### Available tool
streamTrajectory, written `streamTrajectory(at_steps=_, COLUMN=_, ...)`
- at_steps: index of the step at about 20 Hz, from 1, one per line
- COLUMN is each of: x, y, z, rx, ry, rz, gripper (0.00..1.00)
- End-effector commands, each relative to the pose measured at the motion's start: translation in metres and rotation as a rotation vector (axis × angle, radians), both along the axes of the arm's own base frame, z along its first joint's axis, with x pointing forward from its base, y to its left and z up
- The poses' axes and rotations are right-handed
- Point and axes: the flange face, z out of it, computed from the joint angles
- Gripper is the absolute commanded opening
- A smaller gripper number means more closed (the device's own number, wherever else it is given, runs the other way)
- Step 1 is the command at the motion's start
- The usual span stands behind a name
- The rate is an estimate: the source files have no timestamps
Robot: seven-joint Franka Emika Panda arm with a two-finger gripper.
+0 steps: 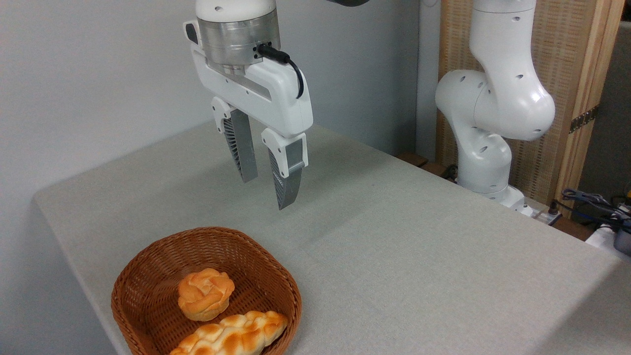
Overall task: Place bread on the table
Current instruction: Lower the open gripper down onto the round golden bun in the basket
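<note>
Inspection finding: the gripper [268,190] is hanging above the table [404,246] with its jaws spread apart and holding nothing. Its fingertips are pointing down and sitting well clear of the cloth.

The bread [205,293], a round golden bun with a knotted top, is lying inside the wicker basket [148,276] at about the 7 o'clock position from the gripper. It is resting near the basket's centre. A braided loaf [231,336] is lying just beside it at its 5 o'clock side, apparently touching it or nearly so; the exact contact cannot be told.

Assessment: the pick is not yet begun, so the approach appears to be the step in hand.

Recommendations for doing it well:
- The gripper should be centred over the bun before any descent.
- The fingers are best set so that neither one is coming down on the 5 o'clock side, where the loaf is crowding the bun; the 2 o'clock and 8 o'clock flanks look freer.
- The bun looks soft, so a light squeeze low on its sides is advisable.
- The lift should clear the basket rim before travelling toward the bare cloth at the basket's 3 o'clock.
</note>
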Motion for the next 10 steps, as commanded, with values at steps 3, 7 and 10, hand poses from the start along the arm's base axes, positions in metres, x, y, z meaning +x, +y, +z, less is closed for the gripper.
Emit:
streamTrajectory(at_steps=3, x=0.003, y=0.0, z=-0.002, rx=-0.02, ry=0.006, rz=0.023, gripper=1.0)
streamTrajectory(at_steps=7, x=0.009, y=0.0, z=-0.006, rx=-0.018, ry=-0.012, rz=0.028, gripper=1.0)
streamTrajectory(at_steps=10, x=0.013, y=-0.001, z=-0.015, rx=-0.015, ry=-0.019, rz=0.031, gripper=1.0)
